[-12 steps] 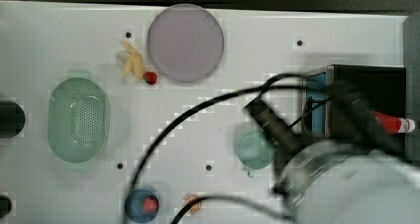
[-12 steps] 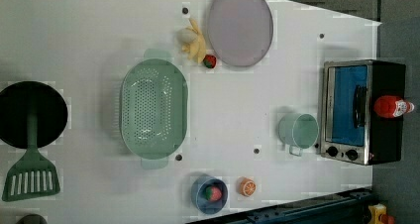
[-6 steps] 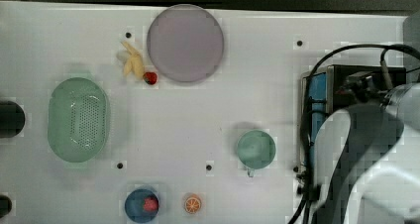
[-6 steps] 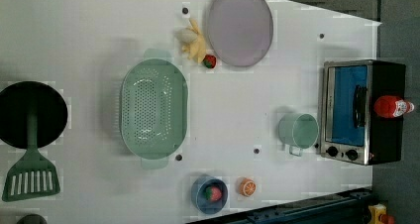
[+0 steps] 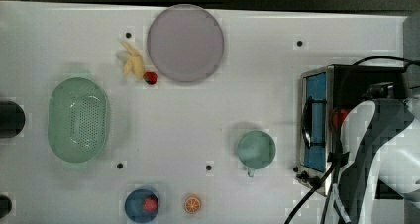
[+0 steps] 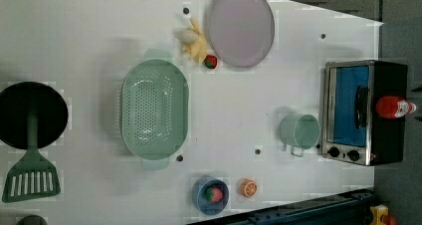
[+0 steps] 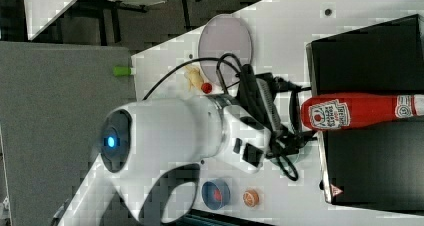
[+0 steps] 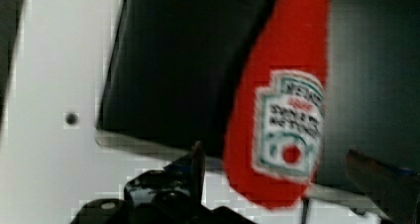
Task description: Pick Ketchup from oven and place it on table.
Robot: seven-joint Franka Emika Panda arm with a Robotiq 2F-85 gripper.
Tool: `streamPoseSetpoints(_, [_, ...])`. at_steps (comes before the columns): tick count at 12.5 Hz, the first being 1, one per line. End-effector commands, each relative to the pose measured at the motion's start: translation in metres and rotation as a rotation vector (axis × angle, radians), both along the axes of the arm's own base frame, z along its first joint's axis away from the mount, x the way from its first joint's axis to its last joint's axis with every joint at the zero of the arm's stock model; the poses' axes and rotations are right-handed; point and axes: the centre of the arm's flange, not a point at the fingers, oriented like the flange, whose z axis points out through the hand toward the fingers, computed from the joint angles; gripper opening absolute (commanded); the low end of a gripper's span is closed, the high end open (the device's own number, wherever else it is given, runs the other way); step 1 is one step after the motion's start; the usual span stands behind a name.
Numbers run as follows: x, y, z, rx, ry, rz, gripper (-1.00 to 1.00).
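The Ketchup [image 6: 395, 107] is a red bottle with a white label, lying on the black top of the oven [image 6: 348, 110]. In the right view the Ketchup [image 7: 360, 110] shows lengthwise across the oven [image 7: 370, 51] roof. My gripper [image 7: 299, 118] is at the bottle's base end. In the wrist view the gripper [image 8: 276, 152] is open, one finger on each side of the Ketchup [image 8: 287, 100] with gaps between. In the top view my arm [image 5: 381, 149] covers much of the oven [image 5: 317, 125], and a bit of the red Ketchup [image 5: 339, 117] shows beside it. The white table [image 5: 198, 115] lies below.
A green mug [image 5: 256, 149] stands just in front of the oven door. Further off are a purple plate [image 5: 184, 43], a green colander [image 5: 79, 120], bananas [image 5: 131, 60] with a strawberry [image 5: 150, 77], a blue bowl [image 5: 142, 204] and an orange half [image 5: 192, 203]. Cables [image 7: 200, 71] trail from my wrist.
In the top view my arm has swung from the mug area toward the top view's right and now hangs over the oven, covering the Ketchup. The bottle has not moved.
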Motion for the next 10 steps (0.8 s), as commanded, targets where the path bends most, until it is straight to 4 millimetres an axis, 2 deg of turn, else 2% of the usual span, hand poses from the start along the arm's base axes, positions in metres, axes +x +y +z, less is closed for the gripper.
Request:
streamPoseSetpoints(1, [-0.002, -0.025, -0.007, 0.009, -0.054, -0.057, 1.00])
streamPoseSetpoints(5, [-0.004, -0.037, -0.048, 0.078, -0.040, -0.137, 1.00])
streamPoseSetpoints(9, [-0.002, -0.039, -0.070, 0.104, -0.036, -0.167, 1.00])
streamPoseSetpoints(10, [-0.002, -0.039, -0.075, 0.105, -0.027, -0.169, 0.92])
